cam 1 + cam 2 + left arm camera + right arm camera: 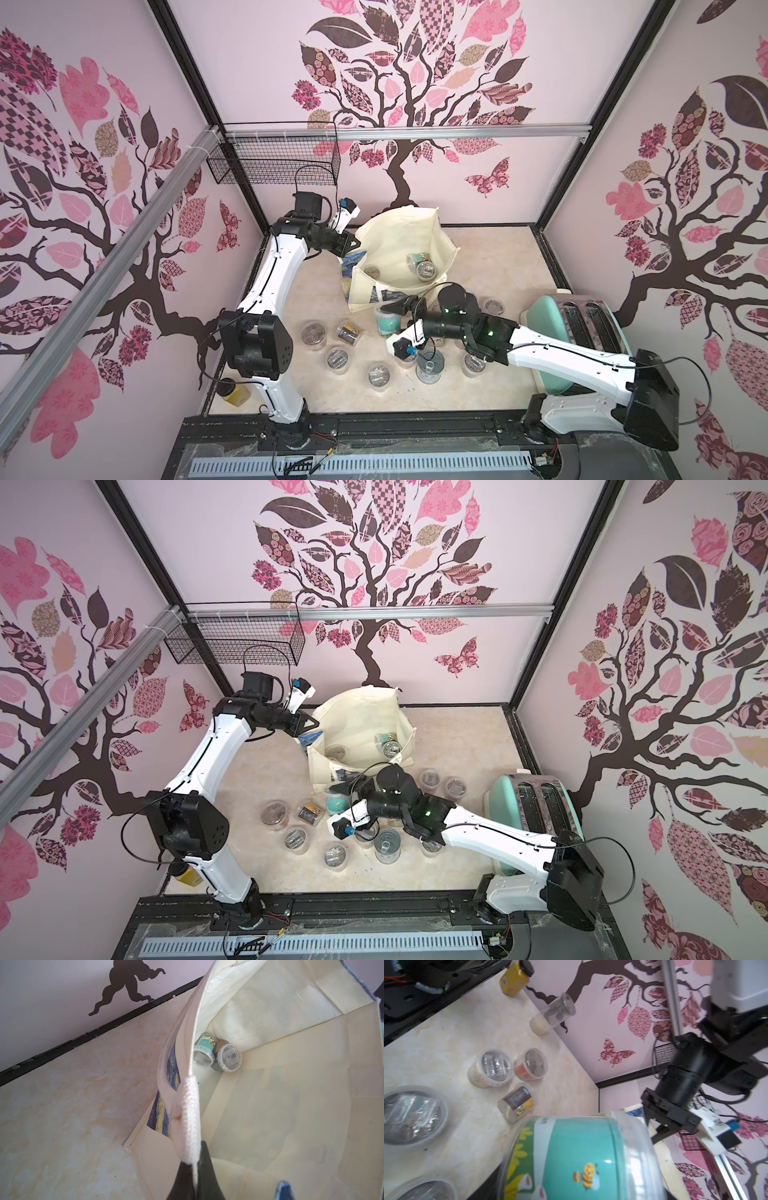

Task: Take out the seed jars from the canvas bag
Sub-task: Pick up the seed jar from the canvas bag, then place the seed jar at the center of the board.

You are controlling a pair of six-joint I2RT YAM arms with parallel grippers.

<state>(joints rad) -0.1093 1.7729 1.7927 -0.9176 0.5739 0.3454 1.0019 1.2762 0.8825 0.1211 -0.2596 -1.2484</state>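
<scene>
I have the left gripper (195, 1156) pinched fully shut on the rim of the canvas bag (395, 230), right where the knitted white handle (188, 1118) is sewn on, at about 10 o'clock of the bag's mouth. The stiff cream cloth stands open like a box, and blue-and-yellow print shows on its outside. The bag sits toward 12 o'clock on the mottled beige table (490, 266).

The right gripper (390, 312) is at the bag's 6 o'clock, jaws roughly half apart and closed on a teal jar (581, 1147). It is round, clear plastic, with a glossy teal label, a cartoon bee and a clear lid. The jar fills the space between the fingers. Its long axis is near upright, lid end uppermost, a little tilted. Its base is clear of the table.

Of the seed jars (228, 1057), two lie tipped over at the bag's 4 o'clock, touching, lids facing the left wrist camera. A third jar (372, 271) rests at its 8 o'clock. More stand lids-up on the table at 6 to 7 o'clock of the bag, with a dark-labelled jar (348, 333) on its side among them. A steel tin (430, 365) stands near them, and a mint toaster (544, 320) sits at the table's 3 o'clock.
</scene>
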